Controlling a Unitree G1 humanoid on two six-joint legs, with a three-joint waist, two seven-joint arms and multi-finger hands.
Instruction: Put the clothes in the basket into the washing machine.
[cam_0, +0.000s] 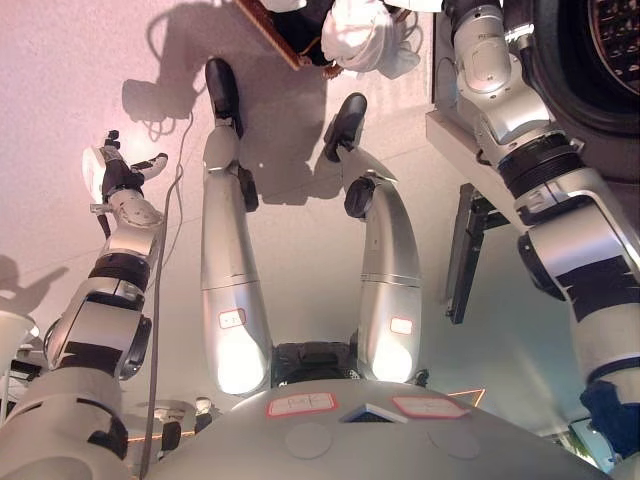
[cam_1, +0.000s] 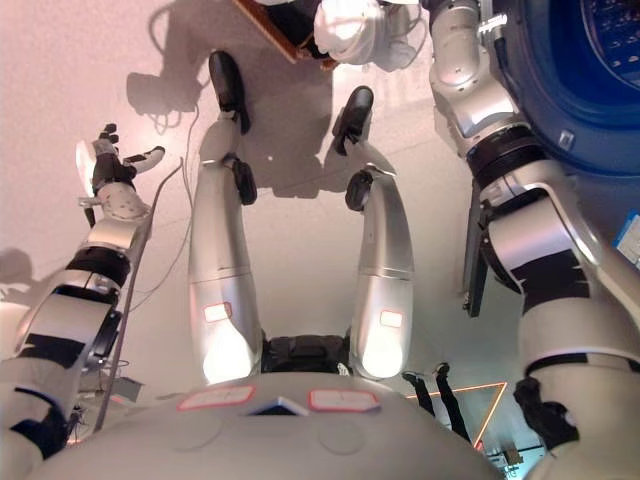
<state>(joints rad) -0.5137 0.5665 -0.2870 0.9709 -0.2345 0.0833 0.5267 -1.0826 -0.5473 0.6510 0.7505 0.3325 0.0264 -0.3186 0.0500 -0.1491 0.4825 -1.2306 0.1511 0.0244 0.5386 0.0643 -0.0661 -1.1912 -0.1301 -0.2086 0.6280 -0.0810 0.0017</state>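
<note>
The white garment (cam_0: 362, 38) hangs bunched over the basket (cam_0: 272, 32) at the top edge, beside the washing machine (cam_1: 585, 75); our right arm reaches toward it, its hand out of view, so we cannot tell its grip; we should lift clear before swinging to the drum; left hand (cam_0: 112, 170) idles relaxed, holding nothing.

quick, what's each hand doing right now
left hand: open, holding nothing, out at the side.
right hand: cannot be seen; the arm runs up past the white clothes.
</note>
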